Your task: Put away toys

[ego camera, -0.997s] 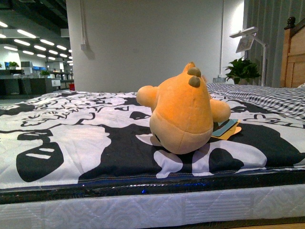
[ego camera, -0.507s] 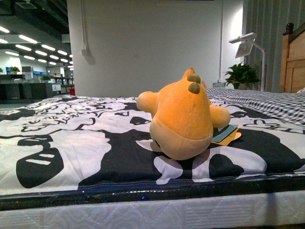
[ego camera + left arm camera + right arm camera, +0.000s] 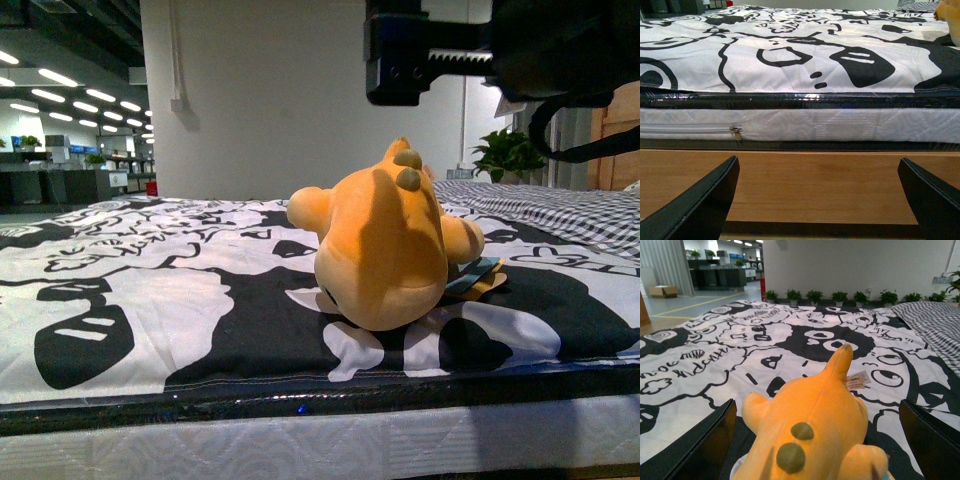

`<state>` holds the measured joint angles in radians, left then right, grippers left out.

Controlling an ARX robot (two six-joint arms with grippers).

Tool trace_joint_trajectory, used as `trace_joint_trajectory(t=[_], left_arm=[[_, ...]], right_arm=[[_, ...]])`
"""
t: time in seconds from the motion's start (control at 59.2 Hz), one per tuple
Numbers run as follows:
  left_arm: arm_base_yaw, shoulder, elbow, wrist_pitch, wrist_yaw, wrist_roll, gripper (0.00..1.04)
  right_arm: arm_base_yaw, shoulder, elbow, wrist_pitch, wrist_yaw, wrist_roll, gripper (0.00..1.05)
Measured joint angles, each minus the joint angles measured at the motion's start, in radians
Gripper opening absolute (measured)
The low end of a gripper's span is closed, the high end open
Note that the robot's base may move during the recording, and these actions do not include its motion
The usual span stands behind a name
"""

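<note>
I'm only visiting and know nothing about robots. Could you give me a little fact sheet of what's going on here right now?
toy: one yellow-orange plush animal, lying on the bed, nothing gripping it
surface: black-and-white patterned sheet
right gripper: open, held higher than the toy, pointed at it
left gripper: open, empty, low down, facing the side of the mattress
task state: toy not yet grasped
</note>
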<state>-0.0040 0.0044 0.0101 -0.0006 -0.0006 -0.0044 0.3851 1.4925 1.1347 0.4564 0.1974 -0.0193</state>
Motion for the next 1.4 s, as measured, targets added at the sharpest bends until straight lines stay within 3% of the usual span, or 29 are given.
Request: trace_joint_trajectory(t=[0.439,0.625,0.913,1.403], left_arm=[[0.0,0.0,0.0,0.0,0.0,0.0,0.98],[0.0,0.0,0.0,0.0,0.0,0.0,0.98],[0.0,0.0,0.0,0.0,0.0,0.0,0.98],[0.0,0.0,0.0,0.0,0.0,0.0,0.98]], right_arm=[[-0.029,0.193,0.059,-0.029,0.041,-0.006,0.98],[-0.044,0.191,-0.031,-0.01,-0.031,0.099,0.98],[0.031,0.182,-0.122,0.041,-0.068,0.158,0.98],[0.037,0.159,-0.107,0.053,-0.003,0.108,0.41]])
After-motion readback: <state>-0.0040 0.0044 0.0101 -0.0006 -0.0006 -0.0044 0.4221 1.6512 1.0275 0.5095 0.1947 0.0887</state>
